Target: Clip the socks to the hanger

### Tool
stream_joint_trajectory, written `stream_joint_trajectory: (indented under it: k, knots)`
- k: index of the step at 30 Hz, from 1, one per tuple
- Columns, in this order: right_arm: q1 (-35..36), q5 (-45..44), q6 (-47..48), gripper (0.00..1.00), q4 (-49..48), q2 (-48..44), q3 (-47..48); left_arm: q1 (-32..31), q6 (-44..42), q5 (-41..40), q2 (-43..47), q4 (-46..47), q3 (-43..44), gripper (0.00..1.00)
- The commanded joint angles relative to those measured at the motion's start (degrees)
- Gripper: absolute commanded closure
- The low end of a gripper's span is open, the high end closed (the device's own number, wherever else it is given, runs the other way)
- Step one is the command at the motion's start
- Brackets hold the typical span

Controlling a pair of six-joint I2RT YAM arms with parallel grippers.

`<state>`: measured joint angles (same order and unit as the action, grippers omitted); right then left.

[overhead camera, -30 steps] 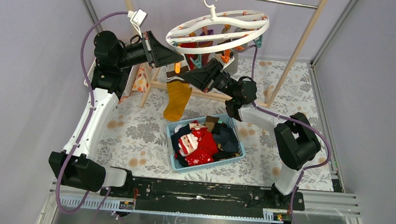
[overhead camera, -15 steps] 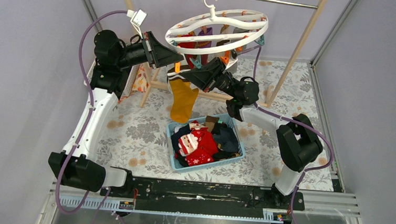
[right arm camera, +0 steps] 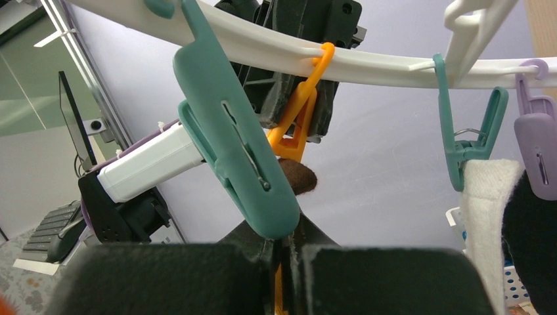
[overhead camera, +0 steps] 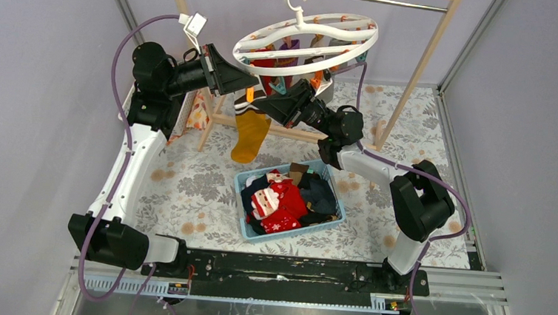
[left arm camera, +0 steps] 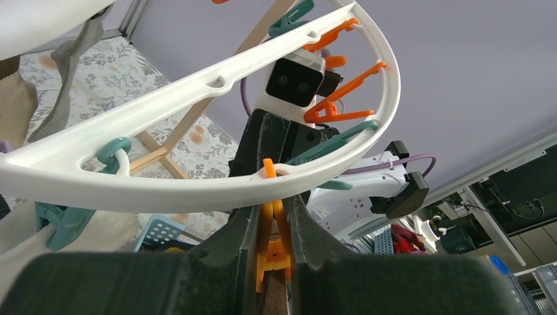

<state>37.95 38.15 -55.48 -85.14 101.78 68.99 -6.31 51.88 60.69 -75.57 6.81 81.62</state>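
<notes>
Left wrist view: left hand (left arm camera: 274, 213) pinches the orange clip (left arm camera: 266, 259) on the white ring hanger (left arm camera: 197, 85); right hand (right arm camera: 288, 246) grips the mustard sock (overhead camera: 250, 137) hanging beneath it.

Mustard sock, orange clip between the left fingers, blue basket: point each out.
mustard sock (overhead camera: 250, 137), top external view, middle of the hanging fabric.
orange clip (left arm camera: 272, 251), left wrist view, lower body.
blue basket (overhead camera: 293, 230), top external view, near wall.

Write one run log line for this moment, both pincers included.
step: clipping mustard sock | left pincer: shut on orange clip at hanger rim | right pincer: holds sock cuff under clip | clipped: cannot tell
</notes>
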Motion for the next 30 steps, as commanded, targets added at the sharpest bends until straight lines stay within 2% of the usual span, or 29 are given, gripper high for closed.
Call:
stream_joint_trajectory:
  k: [1,6,9,12,14,19,23,25,28,30]
  knots:
    - [0.8,-0.8,1.6,1.0,-1.8,-2.0,2.8,0.0,-0.5,2.6,0.6,2.9,0.9,0.76]
    - [0.8,-1.2,1.6,1.0,-2.8,-2.5,2.3,0.0,-2.0,1.3,1.2,1.7,0.9,0.29]
    - [0.7,-1.7,1.5,1.0,-3.4,-2.8,1.8,0.1,-3.5,0.7,1.6,-0.1,1.3,0.21]
    - [0.8,-2.2,1.4,1.0,-3.7,-3.0,1.4,0.5,-6.5,-0.5,2.4,-3.3,1.7,0.06]
    - [0.8,-2.3,1.3,1.0,-3.6,-3.0,1.4,0.8,-9.3,-2.2,3.2,-6.2,1.6,0.02]
    - [0.8,-2.3,1.0,1.0,-3.8,-3.2,1.2,1.4,-17.9,-6.4,5.9,-15.2,-0.1,0.01]
    - [0.7,-2.4,0.9,1.0,-3.7,-3.3,0.7,1.8,-19.6,-6.0,7.3,-16.8,-3.1,0.01]
    - [0.8,-2.6,0.7,1.0,-3.8,-3.4,0.4,1.8,-19.4,-5.6,7.7,-16.3,-4.5,0.06]
    - [0.8,-2.6,0.2,0.97,-4.0,-3.7,0.2,1.9,-18.7,-5.0,7.6,-14.6,-5.8,0.24]
    - [0.8,-2.6,-0.1,0.89,-3.9,-4.0,-0.2,1.9,-18.0,-4.6,7.4,-13.4,-6.1,0.41]
